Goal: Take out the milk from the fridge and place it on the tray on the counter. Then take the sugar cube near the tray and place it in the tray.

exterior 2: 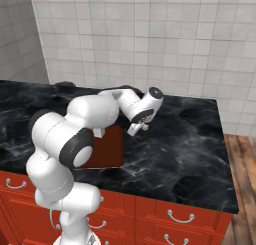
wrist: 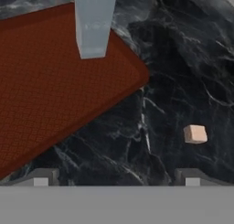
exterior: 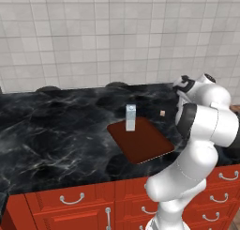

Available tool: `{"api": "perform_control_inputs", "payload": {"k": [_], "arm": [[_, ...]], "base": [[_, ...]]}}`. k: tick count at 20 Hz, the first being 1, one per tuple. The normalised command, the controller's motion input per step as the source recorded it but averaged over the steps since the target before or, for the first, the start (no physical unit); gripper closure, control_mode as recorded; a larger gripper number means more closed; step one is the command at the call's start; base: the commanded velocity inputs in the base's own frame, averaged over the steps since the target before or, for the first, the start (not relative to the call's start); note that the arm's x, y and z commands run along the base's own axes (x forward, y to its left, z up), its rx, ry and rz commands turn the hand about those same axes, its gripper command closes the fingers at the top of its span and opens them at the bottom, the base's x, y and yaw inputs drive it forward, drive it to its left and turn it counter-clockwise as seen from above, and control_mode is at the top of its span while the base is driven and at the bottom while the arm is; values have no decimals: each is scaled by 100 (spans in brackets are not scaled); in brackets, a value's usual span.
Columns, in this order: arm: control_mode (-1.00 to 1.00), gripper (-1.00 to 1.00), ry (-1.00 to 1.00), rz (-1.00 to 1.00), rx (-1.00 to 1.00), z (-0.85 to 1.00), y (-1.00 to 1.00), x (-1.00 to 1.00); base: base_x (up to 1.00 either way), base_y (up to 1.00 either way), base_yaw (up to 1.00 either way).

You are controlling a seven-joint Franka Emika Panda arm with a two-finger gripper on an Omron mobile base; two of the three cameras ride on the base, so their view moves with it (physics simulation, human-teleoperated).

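Fingers (wrist: 117, 178) spread wide over counter (wrist: 183, 72); sugar cube (wrist: 195, 134) (off tray (wrist: 50, 95) edge) sits apart.

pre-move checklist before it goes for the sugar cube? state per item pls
1. Milk upright on the tray: ok.
2. Sugar cube off the tray, on the counter by the tray's corner: ok, not yet picked.
3. Gripper open and holding nothing: ok.
4. Cube between the fingertips: not ok, in the hand view it sits ahead of one tip, off the midline; likely needs a sideways shift.
5. Bare tray area for the cube: ok, most of the surface is unoccupied.
6. Gripper height above the counter: cannot tell.
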Motion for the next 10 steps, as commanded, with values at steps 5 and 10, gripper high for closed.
{"api": "perform_control_inputs", "payload": {"k": [5,10], "arm": [[-100,-100,-7,0,11,-9,-5,1],[-100,-100,-19,0,0,-18,0,1]], "base": [[0,0,0],[0,0,0]]}}
